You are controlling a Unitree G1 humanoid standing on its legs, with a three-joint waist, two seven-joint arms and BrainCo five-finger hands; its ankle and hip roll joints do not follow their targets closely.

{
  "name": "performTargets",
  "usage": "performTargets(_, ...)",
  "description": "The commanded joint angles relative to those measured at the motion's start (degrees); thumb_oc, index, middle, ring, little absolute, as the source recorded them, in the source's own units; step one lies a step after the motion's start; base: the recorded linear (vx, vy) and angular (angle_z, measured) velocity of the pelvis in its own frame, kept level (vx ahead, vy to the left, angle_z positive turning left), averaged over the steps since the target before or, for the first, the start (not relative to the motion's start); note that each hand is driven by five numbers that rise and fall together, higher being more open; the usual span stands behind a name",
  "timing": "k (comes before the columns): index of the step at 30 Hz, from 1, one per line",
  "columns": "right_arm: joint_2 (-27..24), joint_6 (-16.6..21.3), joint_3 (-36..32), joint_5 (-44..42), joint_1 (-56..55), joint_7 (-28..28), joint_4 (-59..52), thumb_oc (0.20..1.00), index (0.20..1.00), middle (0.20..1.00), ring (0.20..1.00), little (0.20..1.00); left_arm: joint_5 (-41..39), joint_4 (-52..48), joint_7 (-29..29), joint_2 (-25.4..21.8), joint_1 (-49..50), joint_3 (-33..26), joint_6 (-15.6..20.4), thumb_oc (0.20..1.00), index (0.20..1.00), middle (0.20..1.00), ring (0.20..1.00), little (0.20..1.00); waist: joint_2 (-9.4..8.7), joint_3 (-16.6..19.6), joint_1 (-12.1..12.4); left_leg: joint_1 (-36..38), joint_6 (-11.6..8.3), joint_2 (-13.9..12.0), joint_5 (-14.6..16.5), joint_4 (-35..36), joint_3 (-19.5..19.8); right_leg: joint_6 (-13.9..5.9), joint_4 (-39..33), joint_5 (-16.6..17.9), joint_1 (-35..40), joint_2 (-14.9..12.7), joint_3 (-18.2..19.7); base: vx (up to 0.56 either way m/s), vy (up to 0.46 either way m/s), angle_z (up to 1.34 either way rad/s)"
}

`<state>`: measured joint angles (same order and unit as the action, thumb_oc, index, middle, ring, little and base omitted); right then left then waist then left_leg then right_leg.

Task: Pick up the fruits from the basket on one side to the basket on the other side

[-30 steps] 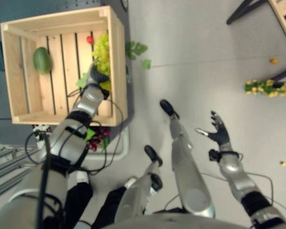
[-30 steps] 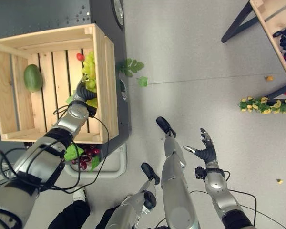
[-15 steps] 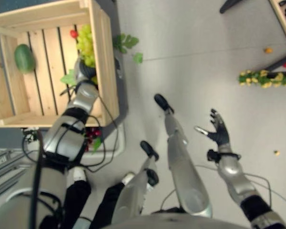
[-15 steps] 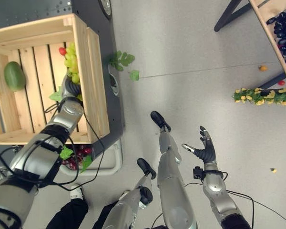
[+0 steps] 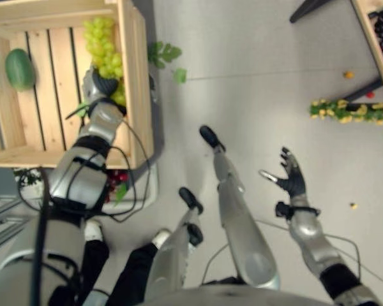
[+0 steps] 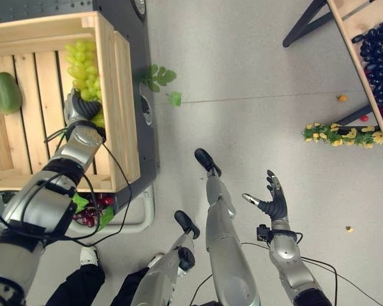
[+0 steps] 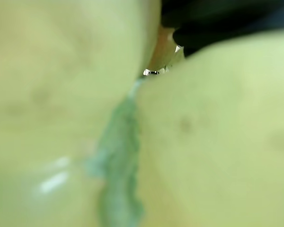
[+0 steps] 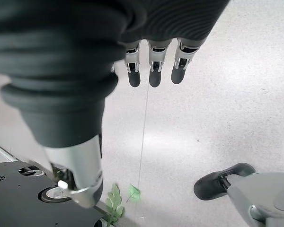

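Nearest us, at about four o'clock, our right hand [image 6: 272, 201] hangs over the grey floor [image 6: 255, 83] with fingers spread straight and nothing in it. At about seven o'clock, a bunch of dark red grapes with green leaves [image 6: 90, 213] is beside a white tubular rail just below the crate. At ten o'clock, our left hand [image 6: 78, 106] is inside the pale slatted wooden crate [image 6: 122, 95], pressed against the bunch of light green grapes [image 6: 82, 64]; its wrist view shows green grapes up close, and we cannot tell how its fingers are set. A dark green oval fruit [image 6: 6, 93] lies apart at nine o'clock. Farther, at two o'clock, dark purple grapes [image 6: 378, 57] sit in a second wooden crate [image 6: 348, 29].
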<state>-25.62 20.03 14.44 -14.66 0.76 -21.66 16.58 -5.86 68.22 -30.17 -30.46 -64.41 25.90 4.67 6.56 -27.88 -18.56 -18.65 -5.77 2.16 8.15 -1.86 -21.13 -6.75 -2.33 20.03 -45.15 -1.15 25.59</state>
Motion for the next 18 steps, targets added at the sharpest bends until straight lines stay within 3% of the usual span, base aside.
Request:
performTargets(1,-2.77,2.71,0.4,0.68,0.18,-0.63,-1.59,1.0,1.0,1.0,1.0,1.0,-4.34,-2.98,4.61,-0.66,3.41,-1.53,3.1,0.2,0.2,0.2,0.2,0.2,1.14,-1.91,-0.79,-10.2,-0.11,-3.68,-6.52,-3.91,3.74,-3.36,2.83,-10.45,5.57,0.88,-4.01,0.0,0.0,0.0)
performTargets(5,-2.78,2.39,0.21,0.96,0.82,-0.48,-0.46,1.0,1.0,1.0,1.0,1.0,-7.67,-7.88,6.07,-2.29,6.32,-1.79,4.98,0.2,0.2,0.2,0.2,0.2,1.37,-1.91,-0.1,-10.07,-0.12,-3.58,-6.65,-4.07,4.38,-3.21,2.74,-10.51,6.3,0.73,-4.55,0.0,0.003,0.02)
performTargets(11,-3.29,0.71,-1.22,2.41,0.97,1.22,1.74,1.0,1.0,1.0,1.0,1.0,-11.7,-31.13,10.21,-11.33,18.06,-2.29,10.03,0.2,0.2,0.2,0.2,0.2,2.48,-1.53,2.83,-8.84,-0.04,-3.05,-7.28,-3.84,6.73,-2.84,2.45,-10.9,8.89,0.23,-6.27,-0.01,0.0,0.06)
performTargets(18,-4.32,-0.42,-2.35,3.61,0.2,4.31,2.42,1.0,1.0,1.0,1.0,1.0,-10.99,-43.09,14.59,-19.67,25.4,-5.48,11.01,0.2,0.2,0.2,0.2,0.2,2.82,-0.06,4.67,-7.47,-0.01,-2.75,-7.41,-3.97,8.84,-2.65,2.21,-11.32,11.5,-0.46,-7.91,-0.01,0.005,0.19)
